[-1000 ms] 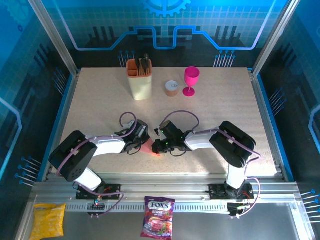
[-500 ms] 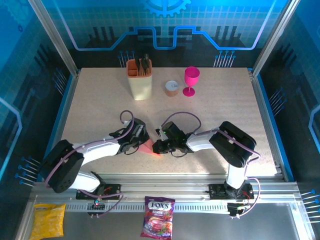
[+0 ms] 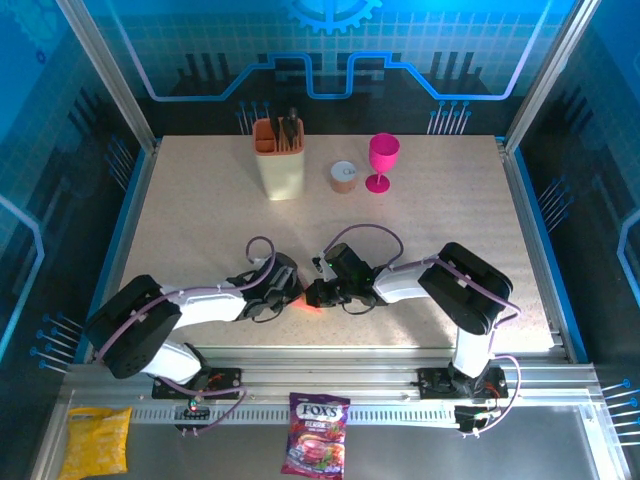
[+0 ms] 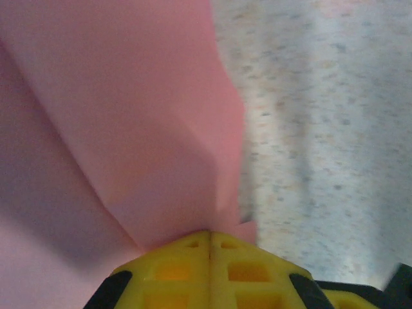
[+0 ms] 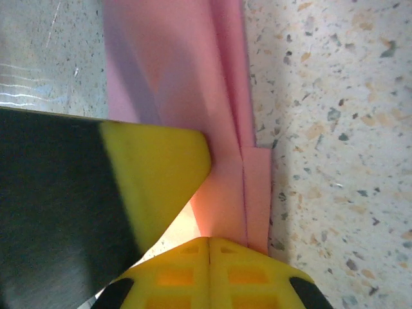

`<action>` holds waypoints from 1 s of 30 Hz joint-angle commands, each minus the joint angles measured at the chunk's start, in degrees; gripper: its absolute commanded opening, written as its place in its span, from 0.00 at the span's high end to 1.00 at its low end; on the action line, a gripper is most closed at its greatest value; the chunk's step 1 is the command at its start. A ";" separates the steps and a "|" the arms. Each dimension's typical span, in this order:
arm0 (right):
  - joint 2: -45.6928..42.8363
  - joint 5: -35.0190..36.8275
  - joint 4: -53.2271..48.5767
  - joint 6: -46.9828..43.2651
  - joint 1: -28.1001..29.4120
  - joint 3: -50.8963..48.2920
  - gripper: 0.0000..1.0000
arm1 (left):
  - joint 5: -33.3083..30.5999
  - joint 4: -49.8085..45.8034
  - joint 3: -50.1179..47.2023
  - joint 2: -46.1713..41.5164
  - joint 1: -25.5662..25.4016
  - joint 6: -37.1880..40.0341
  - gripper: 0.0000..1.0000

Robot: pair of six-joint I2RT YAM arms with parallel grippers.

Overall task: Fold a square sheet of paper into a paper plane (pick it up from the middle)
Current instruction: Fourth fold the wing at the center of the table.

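Speckled beige table inside blue-lit walls; at lower centre left gripper and right gripper meet, the right clamped closed on folded pink paper, the left sliding closed over it.

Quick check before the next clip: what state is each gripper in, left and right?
The left gripper is closed and empty, sliding over the folded pink paper.
The right gripper is closed, pinching the same paper.
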 commanded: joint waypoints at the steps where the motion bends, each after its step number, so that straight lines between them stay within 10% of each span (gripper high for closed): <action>1: 3.18 5.04 -11.97 0.31 -0.55 -1.54 1.00 | -2.58 -1.55 -1.79 1.52 0.23 -3.73 1.00; 30: 8.16 9.67 -20.22 -1.17 1.43 -1.95 1.00 | 1.18 -0.98 2.97 8.91 28.26 11.84 1.00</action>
